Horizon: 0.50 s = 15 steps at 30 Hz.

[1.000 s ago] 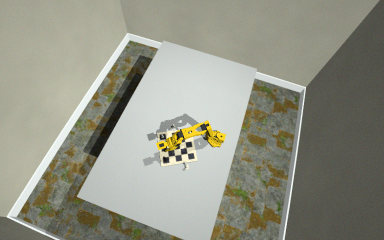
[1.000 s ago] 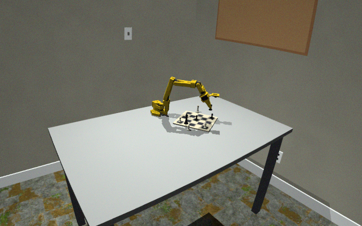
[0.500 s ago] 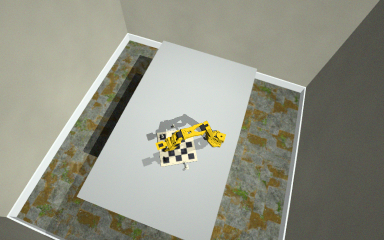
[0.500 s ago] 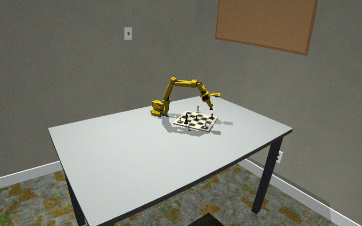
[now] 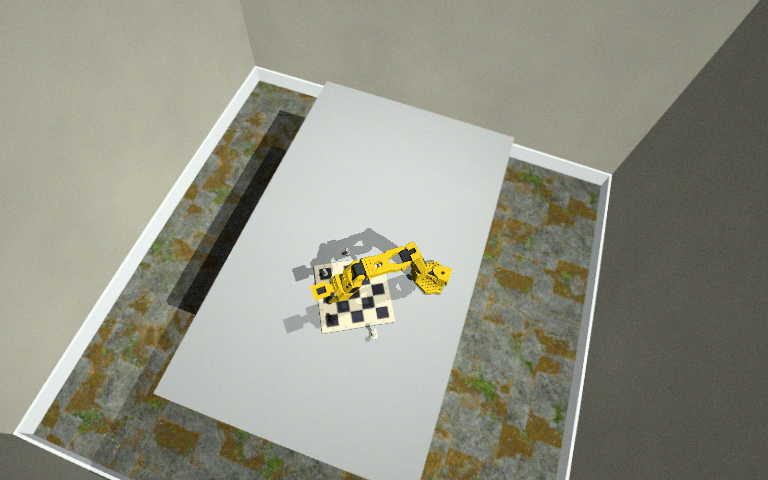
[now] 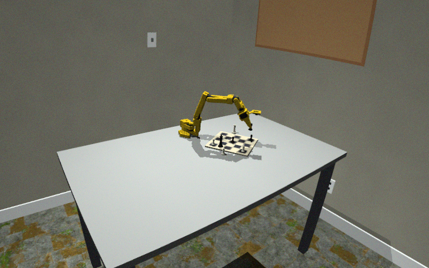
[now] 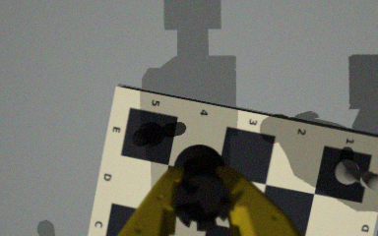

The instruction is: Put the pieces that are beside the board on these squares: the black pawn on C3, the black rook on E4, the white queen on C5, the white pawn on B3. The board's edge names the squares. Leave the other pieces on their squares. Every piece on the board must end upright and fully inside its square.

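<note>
From the top, the arm [image 5: 387, 263] [image 6: 218, 99] covers part of the board [image 5: 351, 327] [image 6: 253, 144] [image 7: 104, 152], hiding several squares; the piece in the gripper [image 5: 331, 300] [image 6: 250, 127] [image 7: 201, 184] is hard to make out. The white queen [image 5: 372, 333] [image 6: 234, 128] stands beside the board, as does the white pawn [image 5: 346, 251] [image 6: 223, 151], on the opposite side.

In the exterior view, the gripper hangs above the board, and the black pawn [image 6: 232, 139] stands near its middle.

In the wrist view, the fingers are nearly closed, gripping the black rook [image 7: 199, 162], whose details are dark. The board is cut off; a dark piece [image 7: 150, 134] occupies E5.
</note>
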### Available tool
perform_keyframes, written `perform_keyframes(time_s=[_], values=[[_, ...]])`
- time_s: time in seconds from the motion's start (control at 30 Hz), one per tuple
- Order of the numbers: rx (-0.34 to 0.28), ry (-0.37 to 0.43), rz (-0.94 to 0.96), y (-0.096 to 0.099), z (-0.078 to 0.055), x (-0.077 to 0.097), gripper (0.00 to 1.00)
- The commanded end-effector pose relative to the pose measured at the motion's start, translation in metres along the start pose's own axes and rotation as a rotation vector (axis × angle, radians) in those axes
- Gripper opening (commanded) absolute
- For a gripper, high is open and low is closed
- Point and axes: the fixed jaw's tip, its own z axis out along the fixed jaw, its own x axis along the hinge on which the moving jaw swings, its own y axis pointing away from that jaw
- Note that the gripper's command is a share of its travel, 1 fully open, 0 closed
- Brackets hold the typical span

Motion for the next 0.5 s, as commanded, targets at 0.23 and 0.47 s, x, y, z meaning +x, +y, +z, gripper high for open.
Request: perform_keyframes(time_s=[0.23,0.47], values=[[-0.003,0.019,-0.001,0.002,0.009,0.007,0.0],[-0.003,0.019,-0.001,0.002,0.019,0.013,0.0]])
